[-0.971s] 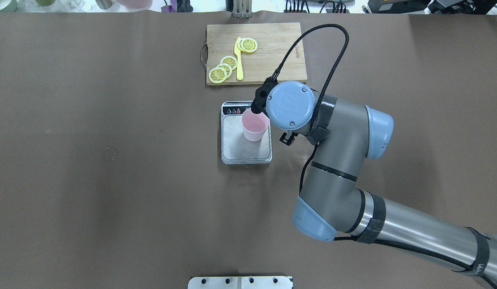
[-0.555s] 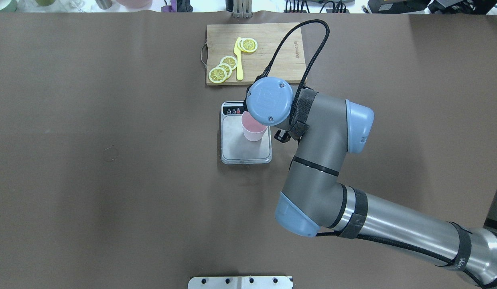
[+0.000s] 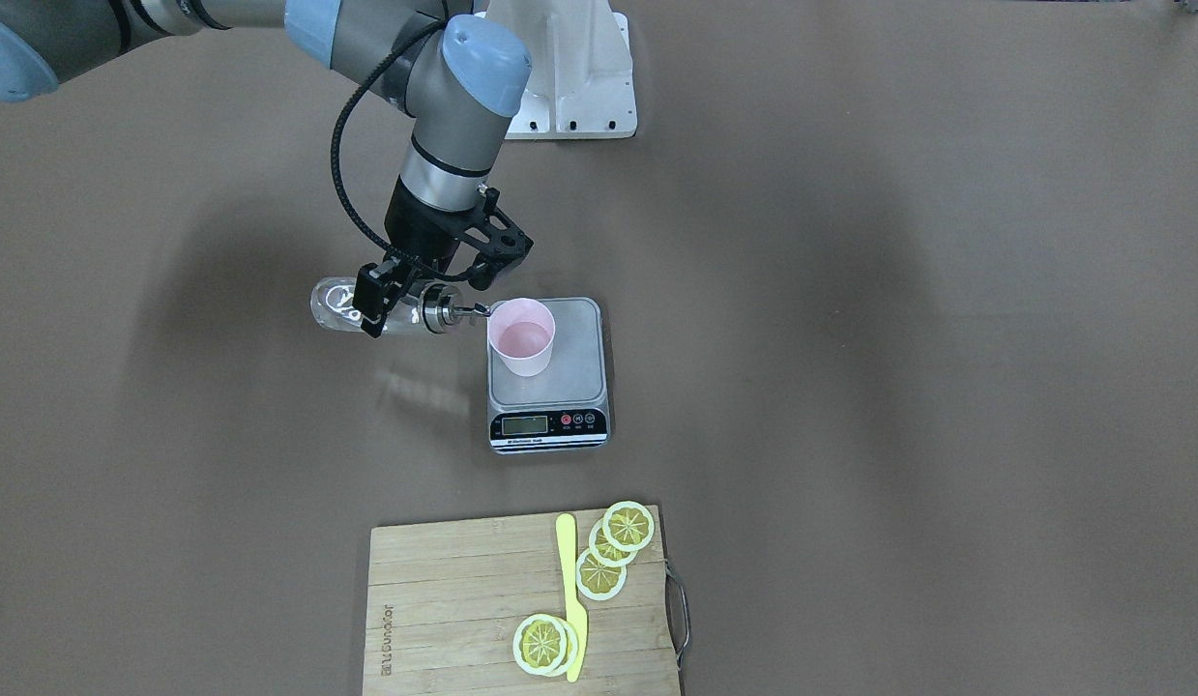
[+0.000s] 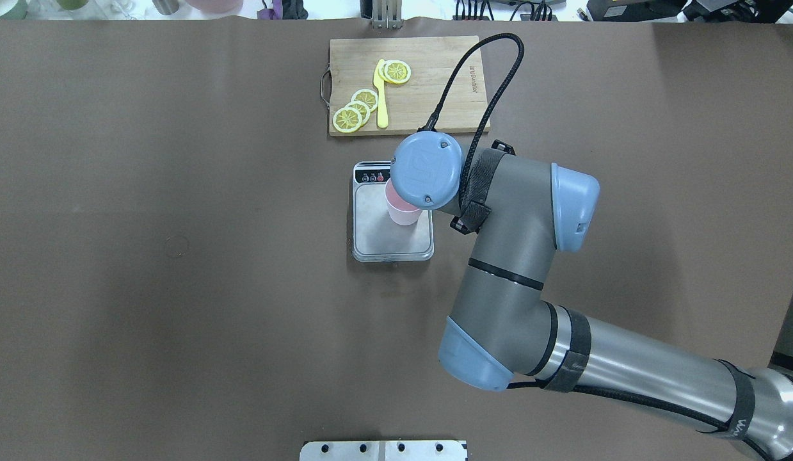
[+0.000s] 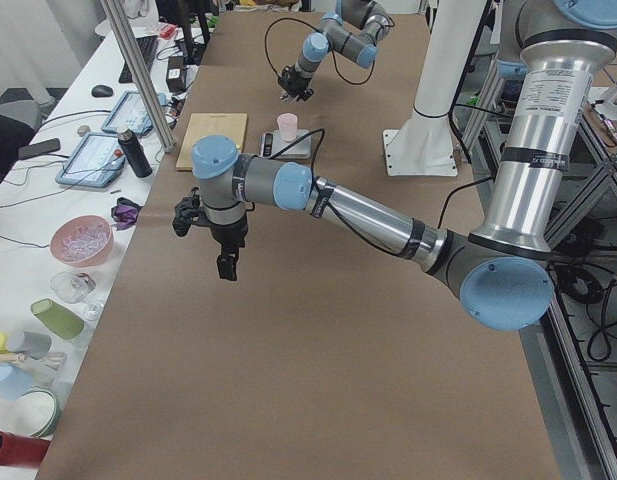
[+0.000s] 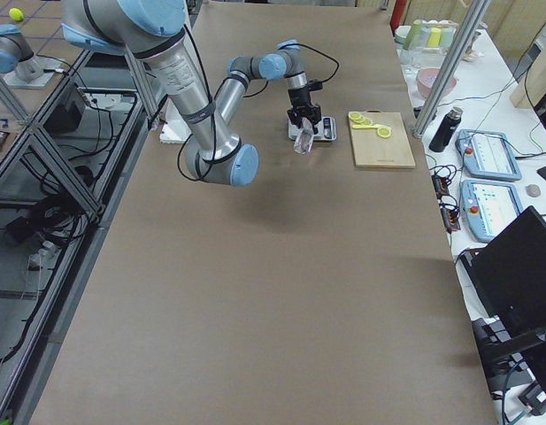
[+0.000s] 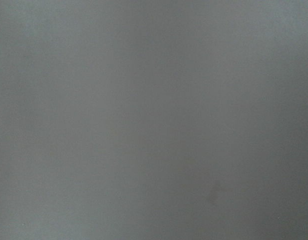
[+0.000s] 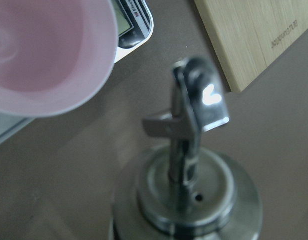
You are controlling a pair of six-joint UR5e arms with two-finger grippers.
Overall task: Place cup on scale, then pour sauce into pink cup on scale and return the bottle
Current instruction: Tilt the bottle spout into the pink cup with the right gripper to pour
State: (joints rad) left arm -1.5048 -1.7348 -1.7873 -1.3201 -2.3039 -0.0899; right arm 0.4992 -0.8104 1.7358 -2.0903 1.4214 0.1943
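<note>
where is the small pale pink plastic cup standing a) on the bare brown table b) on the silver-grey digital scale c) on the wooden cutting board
b: the pale pink plastic cup stands on the silver-grey digital scale, while the right gripper holds the clear glass bottle beside it

On the brown table cover (image 3: 850, 290), a wooden cutting board (image 3: 444, 599). Lying across the board, a yellow plastic knife (image 3: 567, 561), with three overlapping lemon slices (image 3: 610, 547) touching one side and two more slices stacked (image 3: 543, 644) on the other, by the blade. On the side bench, a pink bowl (image 5: 81, 238), two tablets (image 5: 93, 158), a dark flask (image 5: 136, 153)
</note>
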